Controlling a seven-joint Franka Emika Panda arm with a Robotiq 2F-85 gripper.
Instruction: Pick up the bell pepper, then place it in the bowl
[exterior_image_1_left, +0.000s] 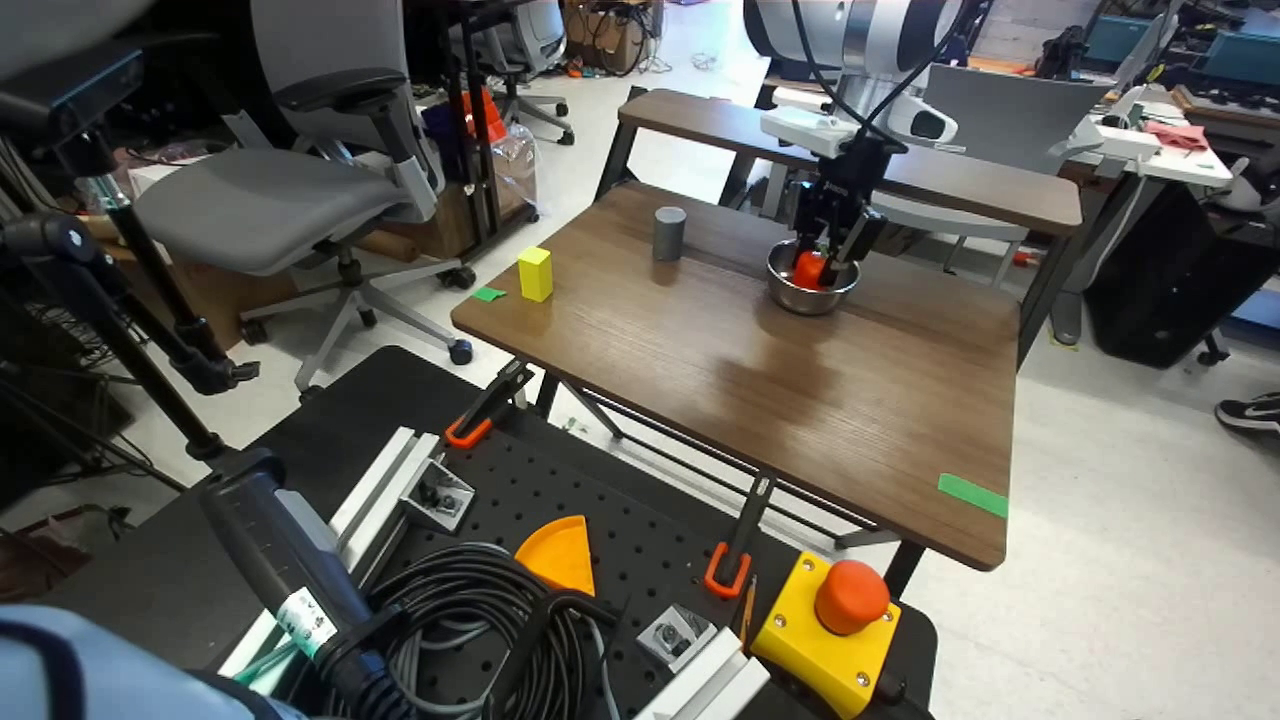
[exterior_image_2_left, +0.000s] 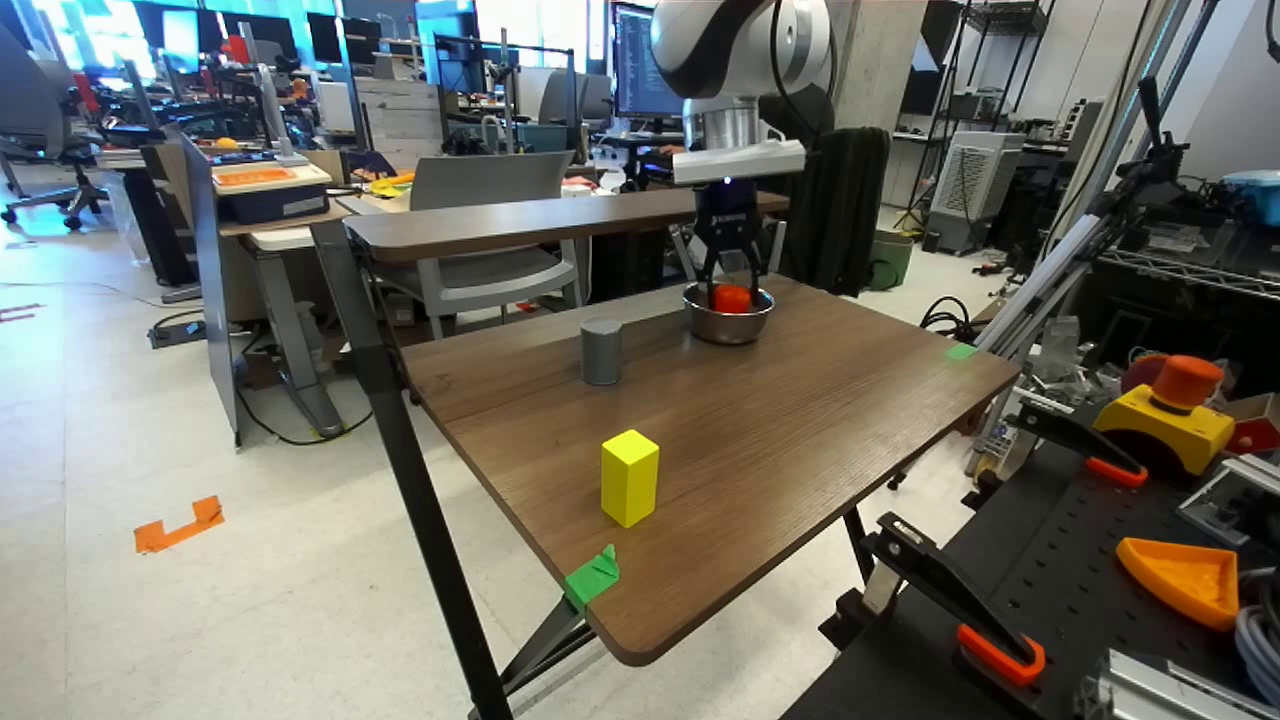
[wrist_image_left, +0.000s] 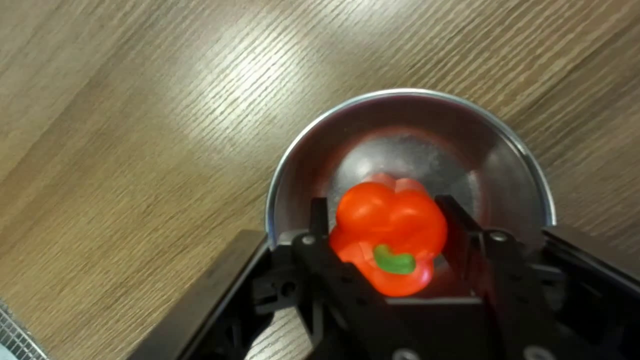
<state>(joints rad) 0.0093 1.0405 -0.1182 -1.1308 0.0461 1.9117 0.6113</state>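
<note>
The red-orange bell pepper (wrist_image_left: 387, 220) with a green stem sits between my fingers inside the silver bowl (wrist_image_left: 415, 112) in the wrist view. In both exterior views, the pepper (exterior_image_1_left: 808, 270) (exterior_image_2_left: 731, 299) shows within the bowl (exterior_image_1_left: 800, 302) (exterior_image_2_left: 728, 328), its top a little above the rim in part. My gripper (wrist_image_left: 384, 215) points down into the bowl with one finger on each side of the pepper, close against it, and looks shut on it. The pepper's underside is hidden, so I cannot tell whether it touches the bowl floor.
A grey cylinder (exterior_image_1_left: 669, 234) (exterior_image_2_left: 601, 352) and a yellow block (exterior_image_1_left: 535, 274) (exterior_image_2_left: 629, 478) stand on the brown table (exterior_image_1_left: 640, 340). A raised shelf (exterior_image_1_left: 700, 122) runs along the table's robot side. Green tape (exterior_image_1_left: 972, 495) marks a corner.
</note>
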